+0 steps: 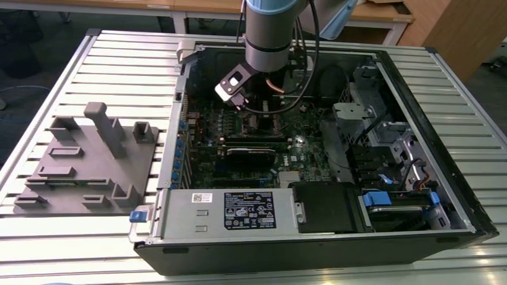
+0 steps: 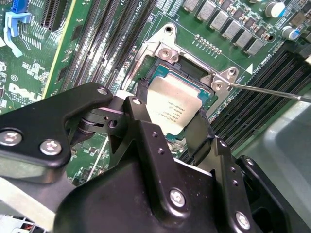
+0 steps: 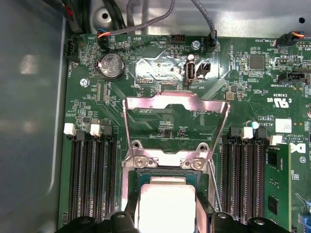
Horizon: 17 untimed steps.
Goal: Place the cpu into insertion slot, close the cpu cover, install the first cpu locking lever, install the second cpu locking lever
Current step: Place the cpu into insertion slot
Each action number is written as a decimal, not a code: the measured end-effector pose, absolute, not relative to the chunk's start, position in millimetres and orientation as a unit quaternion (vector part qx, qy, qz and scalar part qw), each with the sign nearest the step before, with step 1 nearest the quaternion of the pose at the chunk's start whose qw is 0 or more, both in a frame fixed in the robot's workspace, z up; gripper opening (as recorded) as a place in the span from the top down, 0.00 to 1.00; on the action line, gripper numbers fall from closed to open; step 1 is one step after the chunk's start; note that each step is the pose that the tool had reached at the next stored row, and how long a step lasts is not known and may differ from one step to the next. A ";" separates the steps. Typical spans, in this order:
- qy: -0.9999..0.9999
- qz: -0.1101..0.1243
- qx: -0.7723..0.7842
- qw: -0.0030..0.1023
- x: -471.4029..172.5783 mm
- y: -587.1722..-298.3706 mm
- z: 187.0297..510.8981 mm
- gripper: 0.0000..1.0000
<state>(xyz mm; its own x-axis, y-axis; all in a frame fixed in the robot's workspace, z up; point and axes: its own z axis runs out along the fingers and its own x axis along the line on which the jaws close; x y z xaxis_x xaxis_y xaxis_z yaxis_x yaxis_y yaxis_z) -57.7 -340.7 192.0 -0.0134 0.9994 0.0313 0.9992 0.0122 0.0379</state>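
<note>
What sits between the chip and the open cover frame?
In the first wrist view, a hinge bracket with two screws separates chip and cover frame.

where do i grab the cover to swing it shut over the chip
Take the cover by its free cross bar, the edge farthest from its hinge. It is swung open and is a thin frame with a cut-out middle, so only the rim offers hold. Probably come from the side away from the chip, which the hand holds at the socket.

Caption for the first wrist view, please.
Gripper holds the cpu at the insertion slot, cpu cover hinged open.
</note>
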 end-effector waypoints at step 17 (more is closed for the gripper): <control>0.705 0.024 0.708 0.002 -58.0 -340.7 189.2 0.46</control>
<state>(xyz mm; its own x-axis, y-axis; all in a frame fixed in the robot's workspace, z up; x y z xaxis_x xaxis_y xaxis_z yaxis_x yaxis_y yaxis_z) -58.0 -340.7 189.2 0.0036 0.9995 0.0309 0.9993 -0.0048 0.0377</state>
